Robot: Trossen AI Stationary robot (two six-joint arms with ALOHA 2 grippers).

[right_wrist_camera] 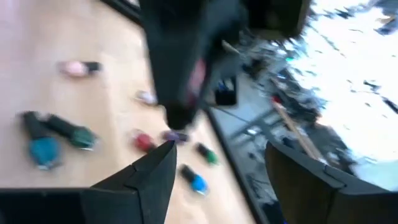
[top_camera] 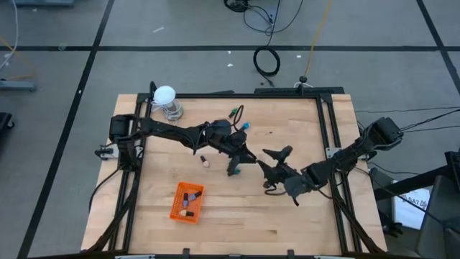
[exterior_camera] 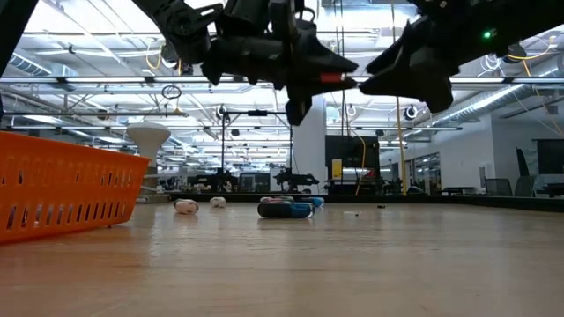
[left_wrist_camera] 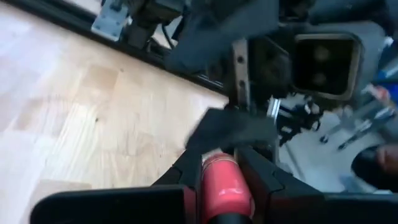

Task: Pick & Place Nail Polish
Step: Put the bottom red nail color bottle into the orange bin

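My left gripper [top_camera: 243, 155] hangs above the middle of the table, shut on a red nail polish bottle [left_wrist_camera: 221, 180]. My right gripper [right_wrist_camera: 217, 168] faces it from the right, open, with nothing between its fingers; its tips stand just short of the left gripper [right_wrist_camera: 186, 68]. Several other nail polish bottles lie on their sides on the wood beyond the arms: a pink one [right_wrist_camera: 78, 68], a teal one [right_wrist_camera: 43, 150], a red one [right_wrist_camera: 142, 142], a blue one [right_wrist_camera: 198, 182]. Another bottle [top_camera: 204, 160] lies alone left of the grippers. My left gripper pinches the red bottle's body [left_wrist_camera: 208, 182] between its two fingers [left_wrist_camera: 267, 180]. The bottle lies along the fingers. They come roughly level from the table's left. The bottle [exterior_camera: 333, 77] is held about level, lifted well clear of the table.
An orange tray [top_camera: 175, 208] with a few bottles in it stands near the front left. A white ball on a clear stand [top_camera: 165, 96] is at the far left corner. Black frame rails [top_camera: 327, 129] run along the table's edges. Bare wood lies in front of the grippers.
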